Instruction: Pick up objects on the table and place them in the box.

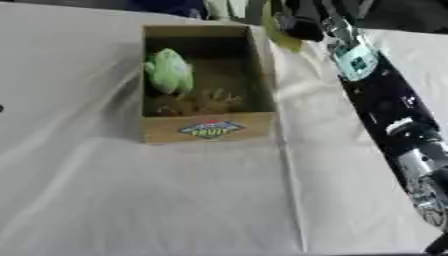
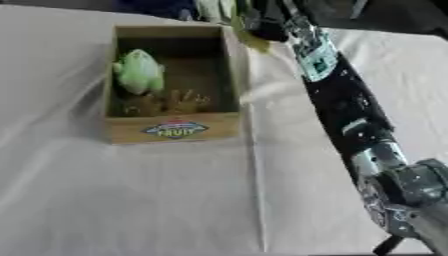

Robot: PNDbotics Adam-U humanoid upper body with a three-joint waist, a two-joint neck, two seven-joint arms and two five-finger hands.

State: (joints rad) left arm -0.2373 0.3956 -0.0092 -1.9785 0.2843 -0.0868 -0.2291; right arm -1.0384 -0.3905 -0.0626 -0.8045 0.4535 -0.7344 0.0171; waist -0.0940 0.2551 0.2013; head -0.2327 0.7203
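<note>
While the right arm (image 2: 350, 107) stretches from the lower right corner up toward the far edge of the table, its hand (image 1: 297, 22) shows only as a dark mass beyond the box's far right corner, and I cannot tell whether its fingers are open or curled. Something yellowish (image 1: 282, 36) shows at that hand, just beside the box's far right corner; whether the hand holds it I cannot tell.

On a white cloth (image 1: 131, 190), the box (image 1: 210, 127) stands upright and open at the top, a cardboard carton with a colourful label on its near wall. Inside it, against the left wall, lies a green toy (image 1: 169, 71). Nearer the front wall, a brownish thing (image 1: 206, 101) lies on the box floor, just beside the green toy; its shape is too unclear to name.

Both things in the box lie well apart from the right hand, with the box's right wall between them and the arm. The left hand shows in neither view.
</note>
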